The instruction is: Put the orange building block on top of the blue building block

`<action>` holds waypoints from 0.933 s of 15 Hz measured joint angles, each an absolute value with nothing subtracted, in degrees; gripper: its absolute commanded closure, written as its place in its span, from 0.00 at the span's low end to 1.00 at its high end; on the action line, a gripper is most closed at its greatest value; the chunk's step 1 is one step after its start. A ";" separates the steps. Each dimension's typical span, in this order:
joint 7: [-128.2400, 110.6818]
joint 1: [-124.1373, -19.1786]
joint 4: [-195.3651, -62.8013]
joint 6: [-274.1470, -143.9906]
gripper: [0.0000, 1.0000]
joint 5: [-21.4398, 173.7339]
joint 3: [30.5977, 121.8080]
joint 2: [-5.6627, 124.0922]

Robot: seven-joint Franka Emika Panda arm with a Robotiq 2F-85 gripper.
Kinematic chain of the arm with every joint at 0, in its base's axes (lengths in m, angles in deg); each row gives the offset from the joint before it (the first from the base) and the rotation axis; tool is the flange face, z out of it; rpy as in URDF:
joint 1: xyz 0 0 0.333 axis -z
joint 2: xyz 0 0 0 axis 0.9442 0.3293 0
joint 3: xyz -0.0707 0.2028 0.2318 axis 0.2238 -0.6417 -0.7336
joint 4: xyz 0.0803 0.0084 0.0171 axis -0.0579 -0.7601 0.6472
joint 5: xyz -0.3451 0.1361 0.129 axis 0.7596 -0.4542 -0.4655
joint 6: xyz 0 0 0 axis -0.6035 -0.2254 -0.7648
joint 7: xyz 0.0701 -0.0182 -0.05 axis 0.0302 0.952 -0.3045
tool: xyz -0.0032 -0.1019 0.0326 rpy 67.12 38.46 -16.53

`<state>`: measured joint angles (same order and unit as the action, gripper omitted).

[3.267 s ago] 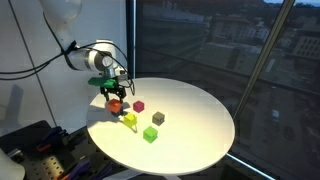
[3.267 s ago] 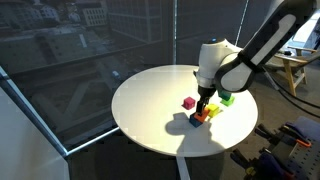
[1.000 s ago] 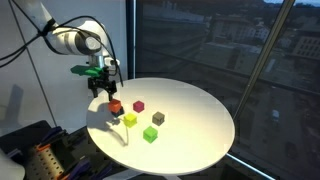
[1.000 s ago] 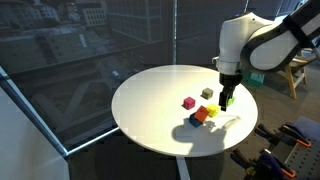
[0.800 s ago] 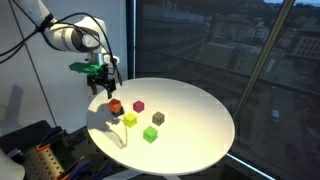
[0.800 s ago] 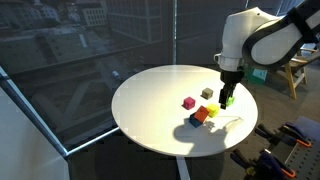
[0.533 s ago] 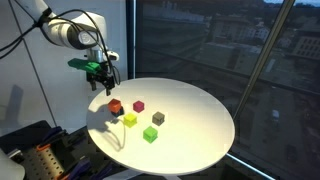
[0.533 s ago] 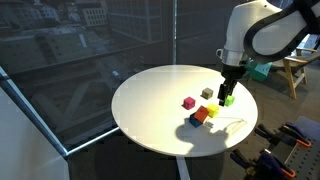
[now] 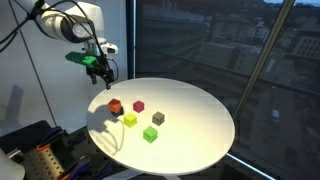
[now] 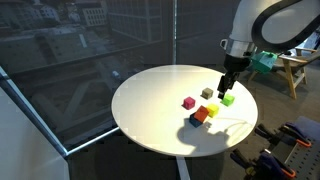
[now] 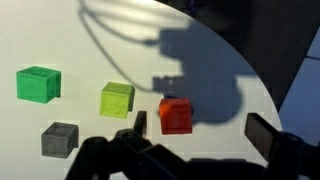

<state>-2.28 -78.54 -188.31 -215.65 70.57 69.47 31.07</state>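
The orange block point(image 9: 114, 105) sits on top of the blue block point(image 10: 194, 121) near the edge of the round white table point(image 9: 195, 115). In the wrist view the orange block point(image 11: 175, 114) lies below and between the fingers, and the blue block is almost hidden under it. My gripper point(image 9: 103, 77) hangs open and empty in the air well above the stack, touching nothing. It also shows in an exterior view point(image 10: 224, 88) and in the wrist view point(image 11: 200, 126) with the jaws wide apart.
A yellow cube point(image 9: 129, 120) lies right beside the stack. A magenta cube point(image 9: 139, 105), a grey cube point(image 9: 158, 118) and a green cube point(image 9: 150, 134) lie further in on the table. A window wall stands behind the table.
The gripper, down at the orange block 3.3 s ago, has let go and kept rising up and away. The orange block stays on the blue one.
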 measured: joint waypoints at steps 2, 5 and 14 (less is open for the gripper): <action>-3.02 -78.49 -188.59 -215.65 0.00 70.57 69.47 30.07; -4.08 -78.44 -189.12 -215.64 0.00 70.57 69.47 29.01; -4.66 -78.43 -189.82 -215.59 0.00 70.57 69.45 28.43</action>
<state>-4.66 -78.43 -189.82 -215.59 70.57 69.45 28.43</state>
